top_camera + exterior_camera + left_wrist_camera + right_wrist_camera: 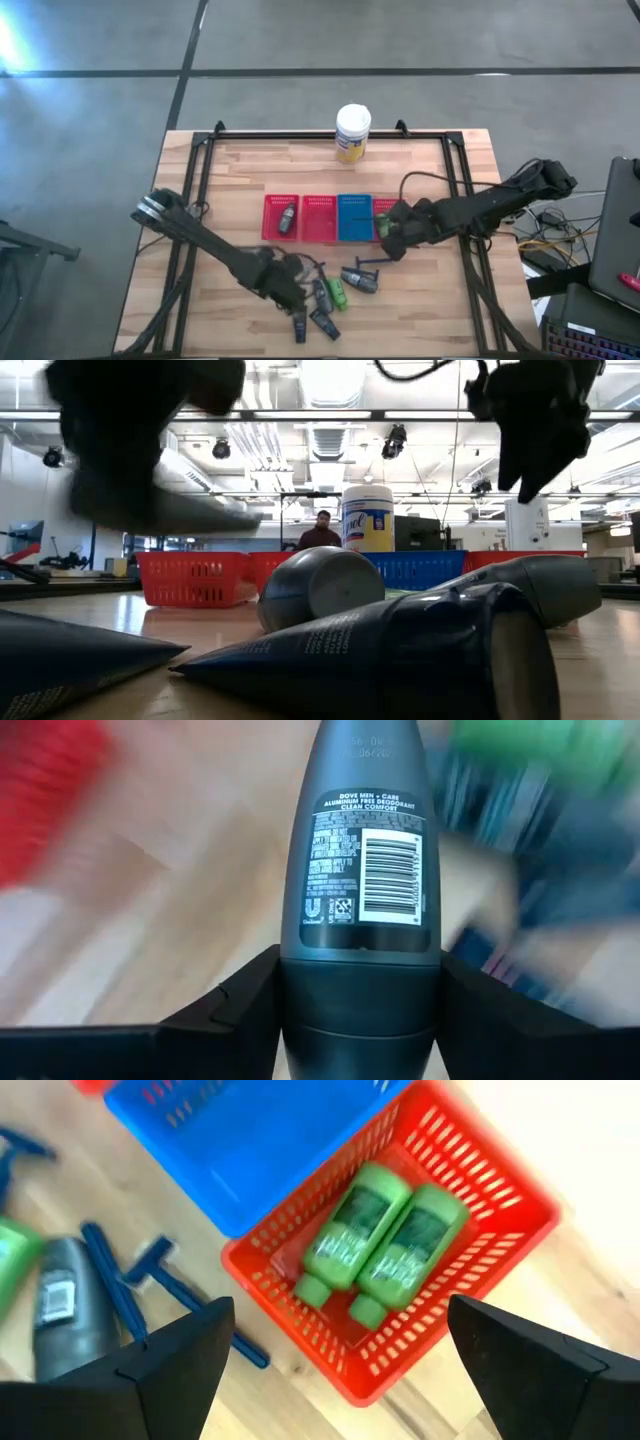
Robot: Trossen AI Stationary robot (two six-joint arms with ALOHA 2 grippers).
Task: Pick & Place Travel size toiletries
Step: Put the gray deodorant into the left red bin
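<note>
My left gripper (285,280) stands near the table's front left, shut on a grey oval deodorant bottle (360,870) with a barcode label. Beside it on the wood lie a green bottle (338,293), another grey bottle (360,278), black tubes (322,320) and dark T-shaped razors (130,1295). My right gripper (393,235) hovers open above the rightmost red tray (480,1200), where two green bottles (385,1240) lie side by side. One grey bottle (286,220) lies in the leftmost red tray. My left gripper pinches the grey bottle between its two fingers (250,995), one on each narrow side of the bottle's darker cap end (300,990). The bottle's length runs straight out along the fingers, label side showing. In the low view it looks clear of the table.
A row of slotted trays, red (281,217), red (319,217), blue (354,217) and red, crosses the table's middle. A white-lidded yellow-labelled jar (353,133) stands at the far edge. A person (321,532) is in the room beyond.
</note>
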